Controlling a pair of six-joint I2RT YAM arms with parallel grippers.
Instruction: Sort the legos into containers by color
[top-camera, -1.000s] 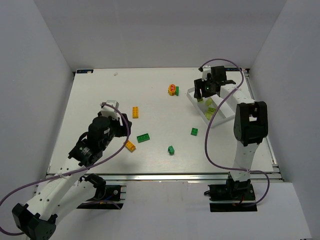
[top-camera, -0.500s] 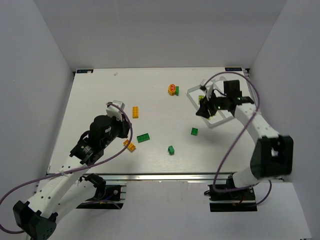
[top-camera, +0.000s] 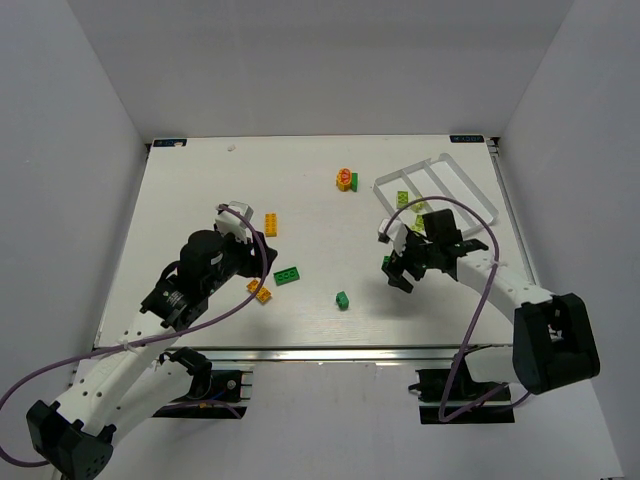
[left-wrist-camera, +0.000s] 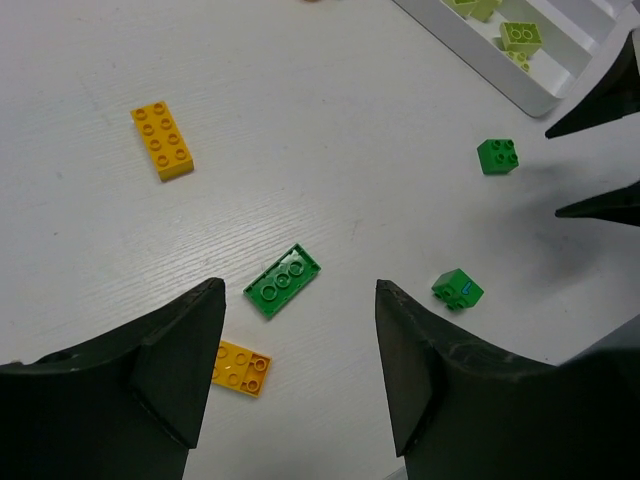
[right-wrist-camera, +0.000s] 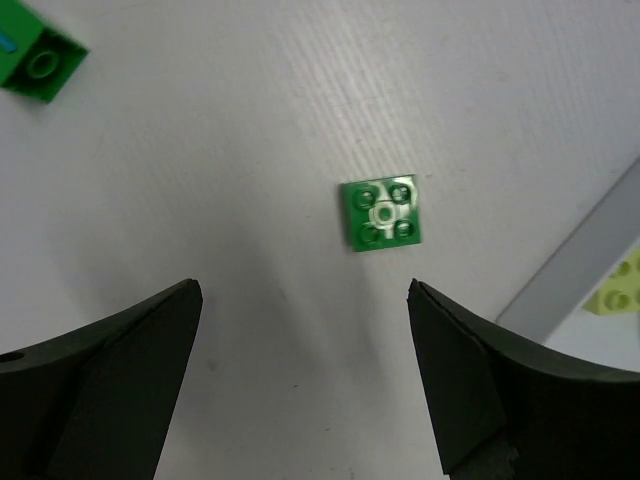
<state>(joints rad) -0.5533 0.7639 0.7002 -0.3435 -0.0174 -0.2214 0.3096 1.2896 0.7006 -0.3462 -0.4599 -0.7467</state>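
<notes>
My right gripper (top-camera: 394, 263) is open and empty, low over a dark green square brick (right-wrist-camera: 380, 214) that lies just ahead of its jaws (top-camera: 388, 262). My left gripper (top-camera: 256, 262) is open and empty above a flat green plate (left-wrist-camera: 283, 281) and a small orange brick (left-wrist-camera: 241, 368). A long orange brick (top-camera: 271, 224) and a round orange-and-red piece (top-camera: 346, 179) lie farther back. Another green brick (top-camera: 342, 299) lies on its side near the front. The white tray (top-camera: 470, 190) at the back right holds lime bricks (top-camera: 402, 197).
The tray's near wall (right-wrist-camera: 570, 260) lies just right of the green square brick. White walls enclose the table on three sides. The right arm's cable loops over the table's front right.
My right gripper has swung from over the tray toward the front, down to the green square brick. My left gripper has shifted slightly right, toward the green plate.
</notes>
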